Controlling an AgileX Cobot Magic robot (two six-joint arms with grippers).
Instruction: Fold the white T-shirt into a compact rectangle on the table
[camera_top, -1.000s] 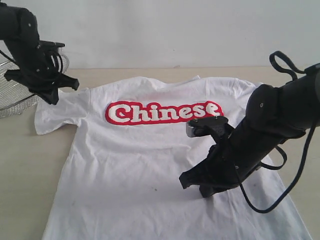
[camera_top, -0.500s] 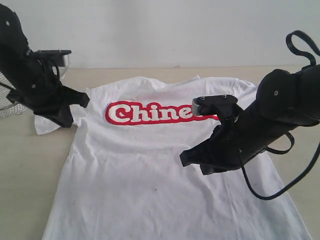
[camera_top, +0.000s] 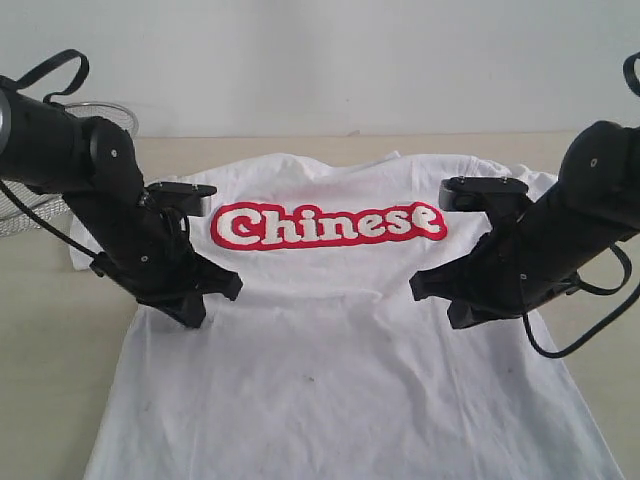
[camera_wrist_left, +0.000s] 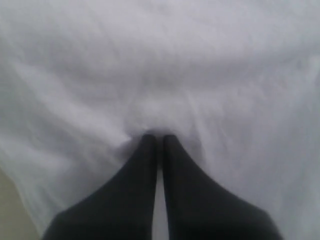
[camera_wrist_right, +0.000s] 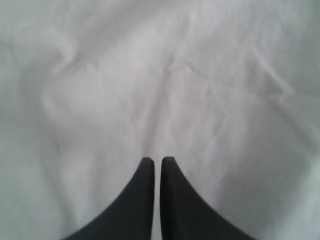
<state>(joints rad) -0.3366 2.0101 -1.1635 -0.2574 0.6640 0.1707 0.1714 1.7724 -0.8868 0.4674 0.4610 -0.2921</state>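
The white T-shirt (camera_top: 320, 350) lies spread flat, front up, on the table (camera_top: 50, 340), its red-outlined "Chinese" lettering (camera_top: 328, 224) across the chest. My left gripper (camera_top: 232, 287) is shut low over the shirt's left side, below the sleeve. In the left wrist view its tips (camera_wrist_left: 156, 136) rest against slightly puckered white cloth (camera_wrist_left: 200, 60). My right gripper (camera_top: 418, 288) is shut over the shirt's right side at the same height. In the right wrist view its tips (camera_wrist_right: 157, 159) hover just over wrinkled cloth (camera_wrist_right: 150, 75), with nothing between them.
A round wire-mesh basket (camera_top: 30, 205) stands at the back left, behind the left arm. A pale wall runs along the table's far edge. Bare tabletop shows on both sides of the shirt. Loose black cables hang from both arms.
The left arm swung inward and down. The left gripper came from beside the basket onto the shirt's left side. The right gripper moved up and rightward, uncovering the lettering. Both stayed shut.
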